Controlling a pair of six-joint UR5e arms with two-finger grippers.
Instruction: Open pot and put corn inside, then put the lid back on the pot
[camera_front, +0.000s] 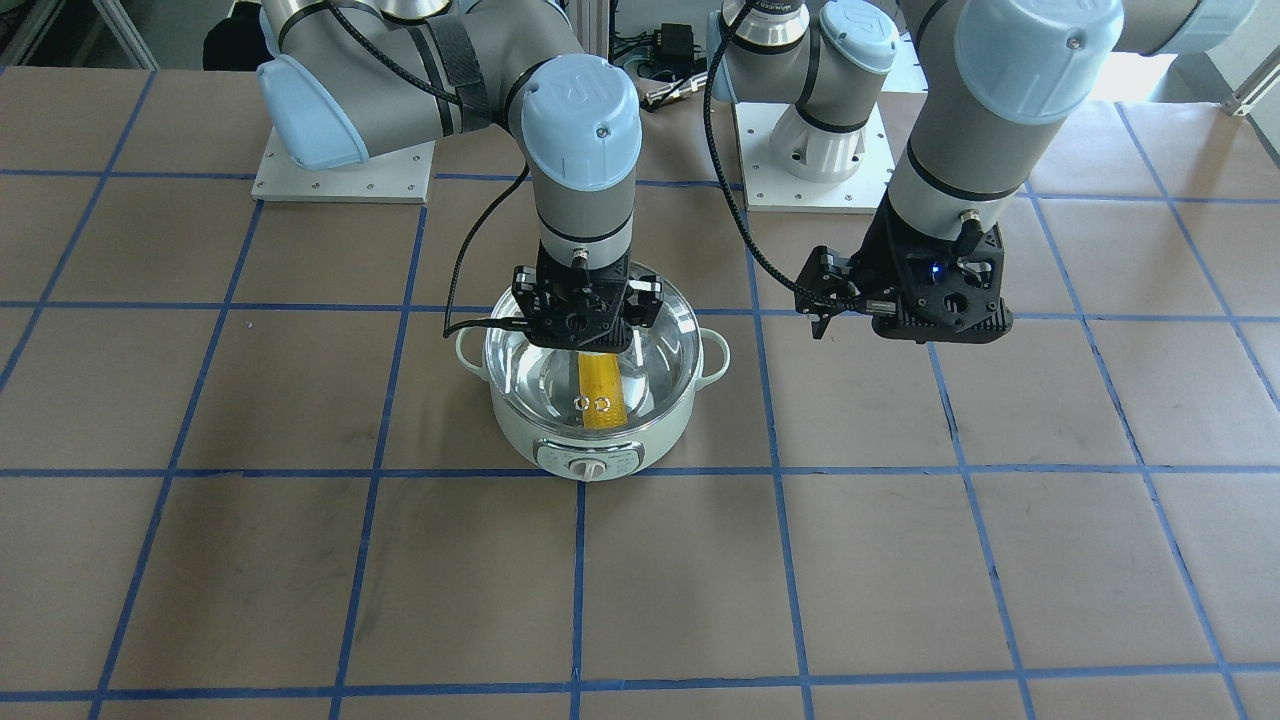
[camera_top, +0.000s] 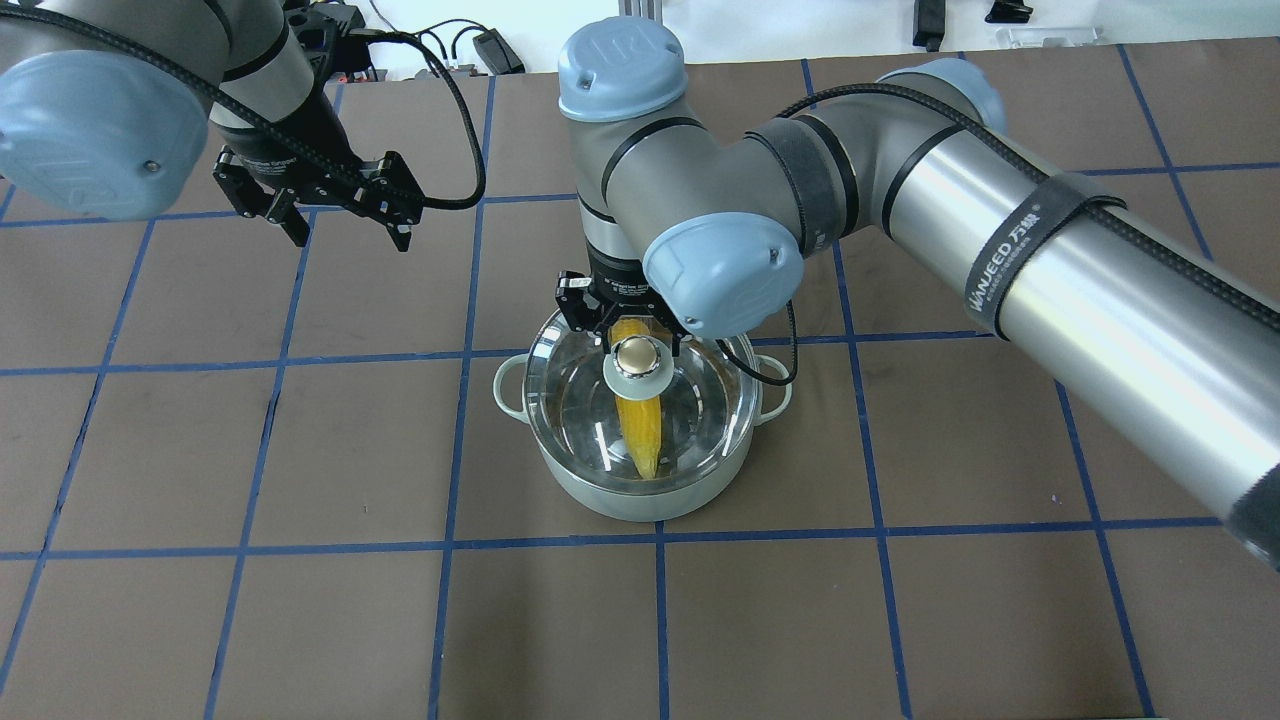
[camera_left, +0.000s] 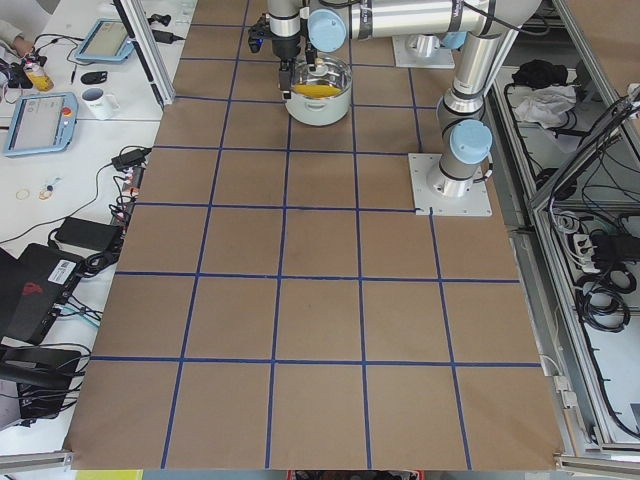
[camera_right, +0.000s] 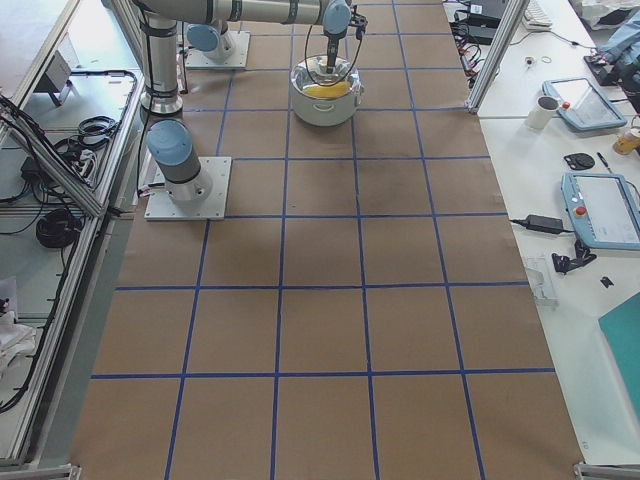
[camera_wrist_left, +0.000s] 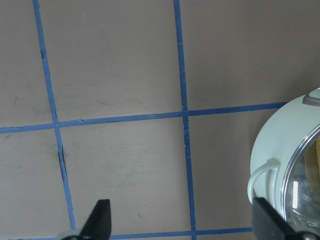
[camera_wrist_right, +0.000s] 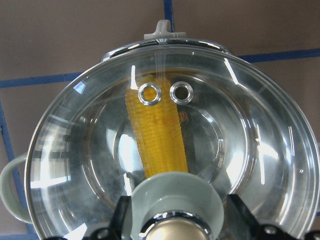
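Observation:
The pale mint-green pot (camera_front: 590, 445) stands on the table with the clear glass lid (camera_top: 700, 400) resting on its rim. The yellow corn (camera_top: 640, 425) lies inside and shows through the glass, as it does in the right wrist view (camera_wrist_right: 160, 135). My right gripper (camera_top: 630, 335) hovers straight over the lid's knob (camera_wrist_right: 175, 225). Its fingers stand on either side of the knob's pale green base, open. My left gripper (camera_top: 345, 235) is open and empty, held above the table away from the pot, whose side (camera_wrist_left: 270, 145) shows at the edge of the left wrist view.
Brown table paper with a blue tape grid (camera_front: 580, 590) surrounds the pot. The two arm base plates (camera_front: 340, 170) sit on the robot's side. Tablets, cables and a mug lie on side benches (camera_left: 60, 110) off the table.

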